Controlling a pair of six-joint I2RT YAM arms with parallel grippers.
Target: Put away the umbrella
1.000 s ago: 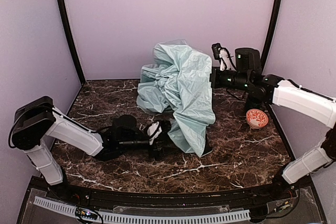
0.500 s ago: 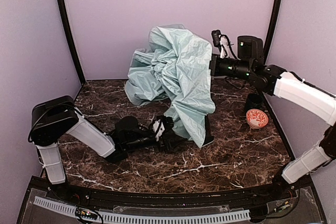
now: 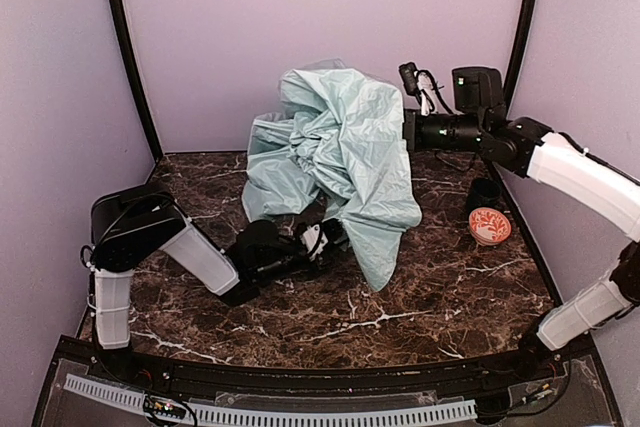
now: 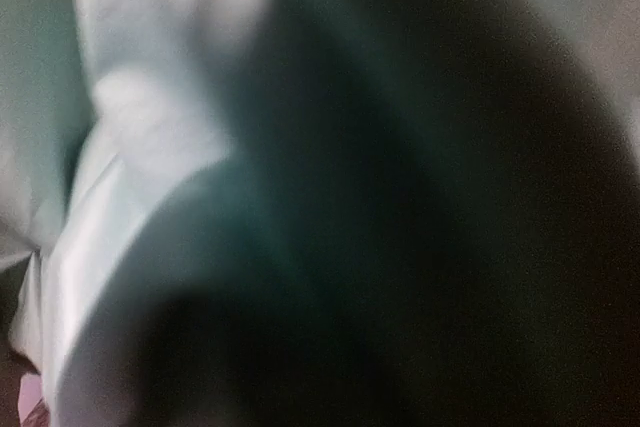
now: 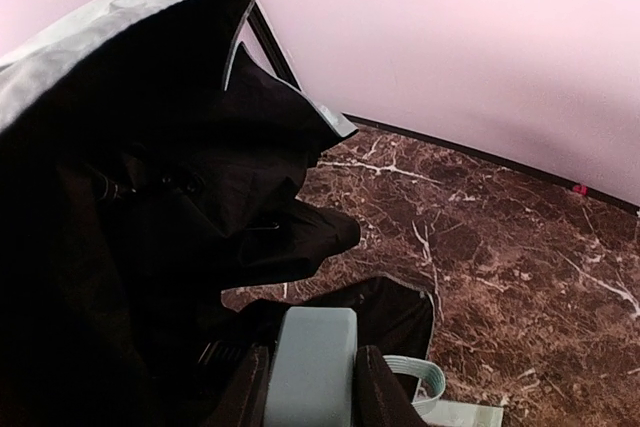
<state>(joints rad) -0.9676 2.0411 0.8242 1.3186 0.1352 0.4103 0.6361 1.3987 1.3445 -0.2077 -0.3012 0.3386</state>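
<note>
My right gripper, bottom centre, is clamped on the mint handle of the umbrella. My left gripper is fully closed at the canopy hem, mid-frame; can't tell if fabric's caught.

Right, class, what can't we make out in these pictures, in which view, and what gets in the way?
1. Top view: left pincer tips, tucked under the umbrella canopy.
2. Left wrist view: whether it pinches anything; fabric too close, all blur.
3. Top view: right pincer tips, behind the canopy.
4. Top view: cup, partly behind the bowl.
</note>
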